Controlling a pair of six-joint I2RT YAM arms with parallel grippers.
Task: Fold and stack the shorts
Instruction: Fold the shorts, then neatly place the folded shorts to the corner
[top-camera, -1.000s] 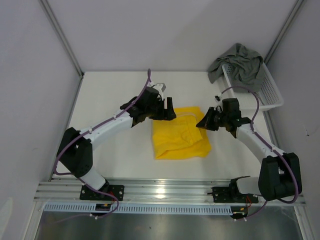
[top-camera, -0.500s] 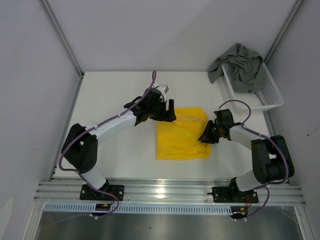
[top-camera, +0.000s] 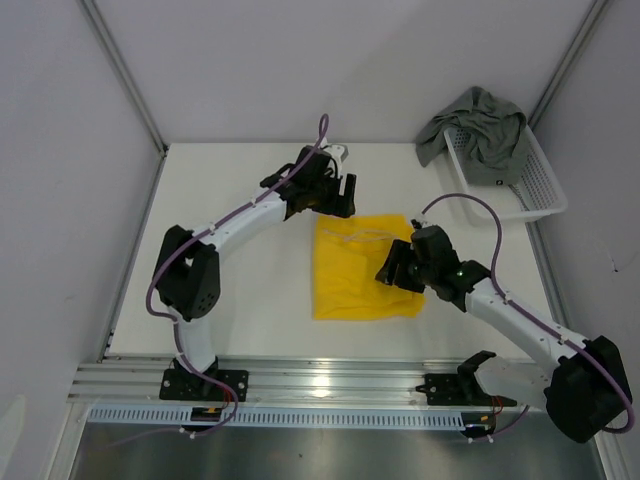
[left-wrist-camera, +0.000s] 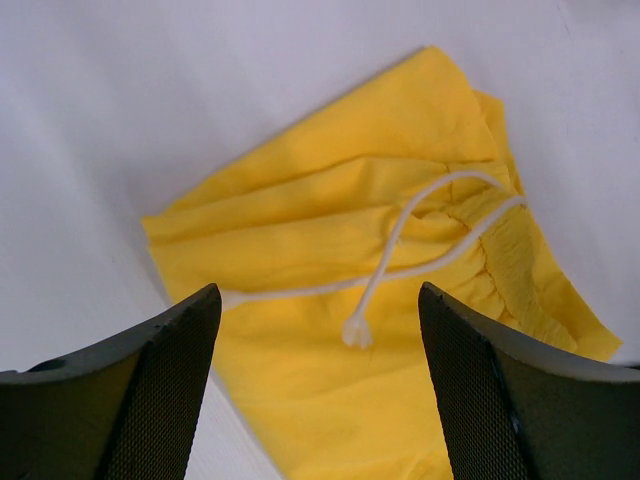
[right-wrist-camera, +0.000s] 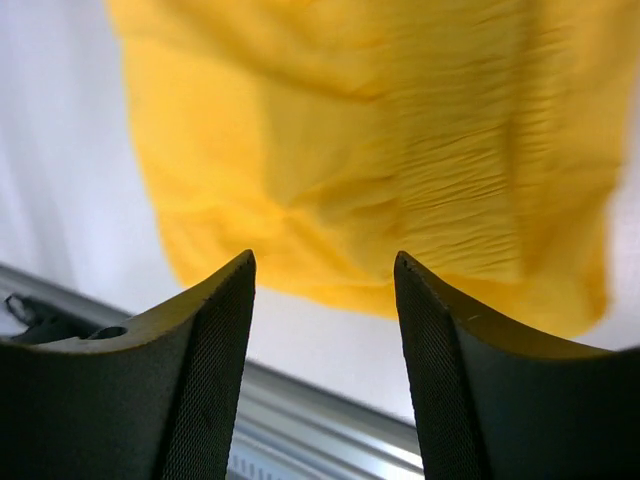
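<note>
Yellow shorts (top-camera: 362, 268): folded roughly square, flat on the worktop (top-camera: 230, 200), well apart from the basket (top-camera: 540, 190); drawstring (left-wrist-camera: 400, 240) loose on top
Grey-green shorts (top-camera: 480, 125): heaped in the basket, spilling over its rim
Right tool (top-camera: 395, 270): jaws apart, empty, over the yellow edge facing the basket
Left tool (top-camera: 335, 197): wide open, empty, at the yellow side away from the basket
Advice: tuck the drawstring under; smooth the fold before fetching the grey-green pair

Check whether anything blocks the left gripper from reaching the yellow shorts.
Nothing visible does. The left gripper hangs open over the far edge of the yellow shorts. Its wrist view shows only the yellow cloth and its white drawstring ahead of the open jaws.
</note>
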